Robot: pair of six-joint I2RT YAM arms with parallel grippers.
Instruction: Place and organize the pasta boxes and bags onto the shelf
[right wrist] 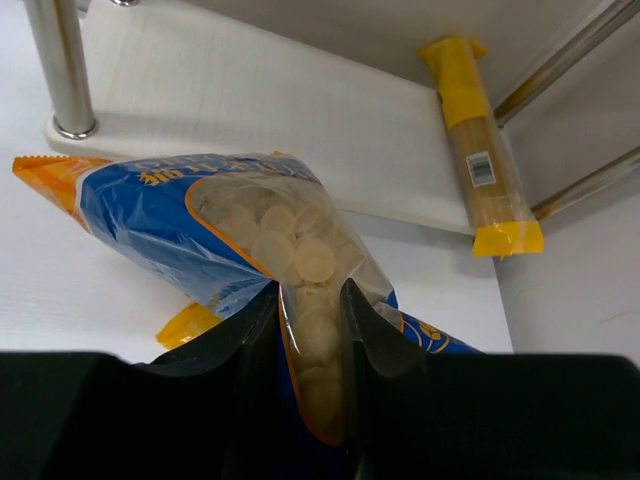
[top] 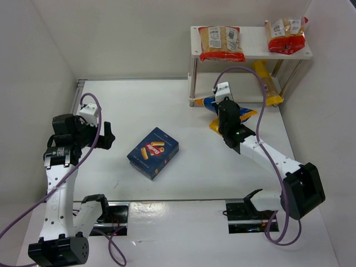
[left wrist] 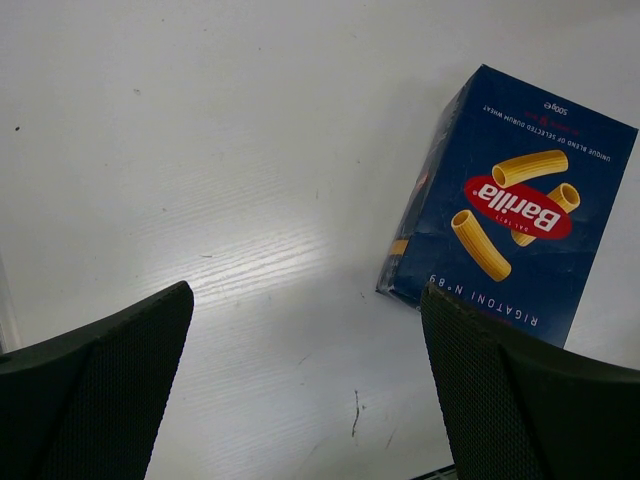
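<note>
The dark-blue pasta box (top: pixel 153 152) lies flat mid-table; it also shows in the left wrist view (left wrist: pixel 510 200). My left gripper (top: pixel 104 136) is open and empty, left of the box, its fingers (left wrist: pixel 110 380) above bare table. My right gripper (top: pixel 222 108) is shut on the blue-trimmed bag (right wrist: pixel 250 230) of pale round pieces, just in front of the white shelf (top: pixel 250 53). That bag (top: pixel 245 115) pokes out beside the gripper. Two red-trimmed bags (top: pixel 221 43) (top: pixel 286 34) lie on the top board. A long orange-yellow bag (top: pixel 267 82) lies on the lower board (right wrist: pixel 300 120); it also shows in the right wrist view (right wrist: pixel 480 150).
White walls enclose the table on the left, back and right. The shelf's metal legs (right wrist: pixel 60 70) stand at the lower board's corners. Bare table lies between the box and the shelf.
</note>
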